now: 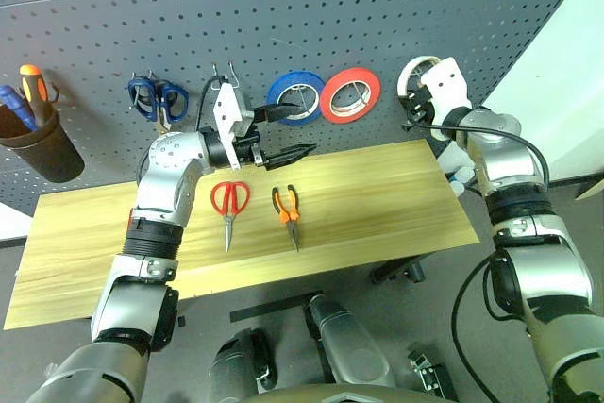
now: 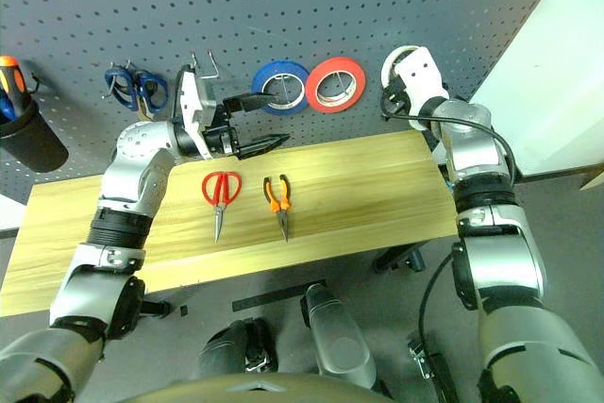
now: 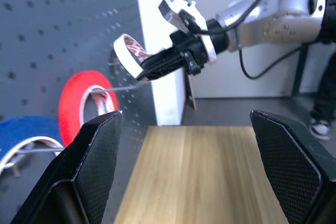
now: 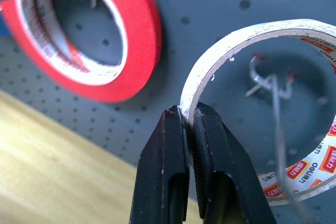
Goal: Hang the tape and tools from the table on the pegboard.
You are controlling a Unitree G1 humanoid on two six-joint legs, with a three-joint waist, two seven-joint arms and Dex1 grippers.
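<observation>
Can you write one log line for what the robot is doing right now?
right claw: shut on tape at pegboard hook | left claw: open | scissors, pliers: table

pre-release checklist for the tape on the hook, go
1. Grip on the tape: right gripper shut on the rim of the tape. ok.
2. Hook inside the ring: it shows through the opening, but whether the ring has passed over its tip, cannot tell.
3. Ring hanging on the hook: no visible contact. not ok.
4. Clearance from the red-orange roll: apart. ok.
5. Left gripper: open, empty, beside the blue roll. ok.
6. Remaining: red-handled scissors and pliers lie on the table. not ok.
</observation>
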